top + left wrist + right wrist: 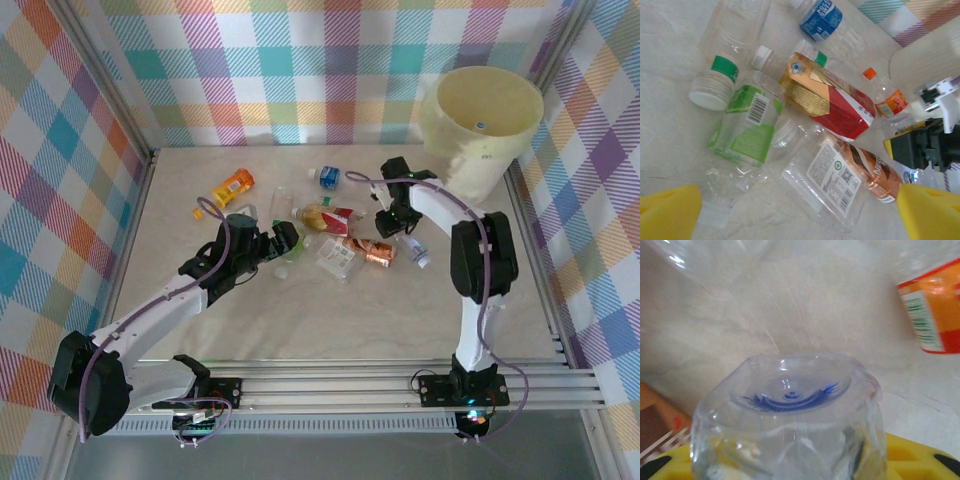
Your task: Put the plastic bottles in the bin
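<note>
— How many of each?
— One bin (480, 125), beyond the right gripper (405, 232). About eight plastic bottles (830, 100) lie heaped just ahead of the left gripper (800, 215), which is spread wide and grasping nothing.
— And the right one?
— A clear bottle (790, 415) sits between its yellow fingers (910, 455); clamped or loose, I cannot tell. One orange-labelled bottle (935, 310) lies ahead, to its right.

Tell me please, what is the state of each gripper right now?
Left gripper: open, holding nothing.
Right gripper: a clear bottle sits between its fingers; whether they grip it cannot be told.
</note>
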Motion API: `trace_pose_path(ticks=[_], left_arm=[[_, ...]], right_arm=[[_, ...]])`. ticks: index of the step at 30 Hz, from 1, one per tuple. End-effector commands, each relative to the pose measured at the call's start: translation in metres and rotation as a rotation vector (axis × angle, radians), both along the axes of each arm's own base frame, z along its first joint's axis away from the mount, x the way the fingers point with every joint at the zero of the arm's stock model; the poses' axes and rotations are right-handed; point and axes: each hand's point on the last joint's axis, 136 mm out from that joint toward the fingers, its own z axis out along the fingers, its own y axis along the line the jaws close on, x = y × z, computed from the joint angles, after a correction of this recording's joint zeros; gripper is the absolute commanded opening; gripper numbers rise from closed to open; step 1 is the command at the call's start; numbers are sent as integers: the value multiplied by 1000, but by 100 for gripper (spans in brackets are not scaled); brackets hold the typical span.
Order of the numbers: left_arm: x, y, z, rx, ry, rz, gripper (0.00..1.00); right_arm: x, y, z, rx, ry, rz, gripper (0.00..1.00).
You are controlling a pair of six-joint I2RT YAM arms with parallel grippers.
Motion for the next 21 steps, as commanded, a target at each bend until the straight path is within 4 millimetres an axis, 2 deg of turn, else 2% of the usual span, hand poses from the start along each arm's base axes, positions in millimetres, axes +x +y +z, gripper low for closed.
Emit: trace_pose_path(ticks=[1,8,21], left_arm=[[8,-15,24,-58,-71,-69,100],[7,-30,36,-102,-109,-132,100],[10,-61,46,-186,-140,-181,100]], right_arm=[[5,10,40,117,-110,-69,46],[8,33,119,387,-343,-108,42],[3,40,228,642,-626,-109,38]])
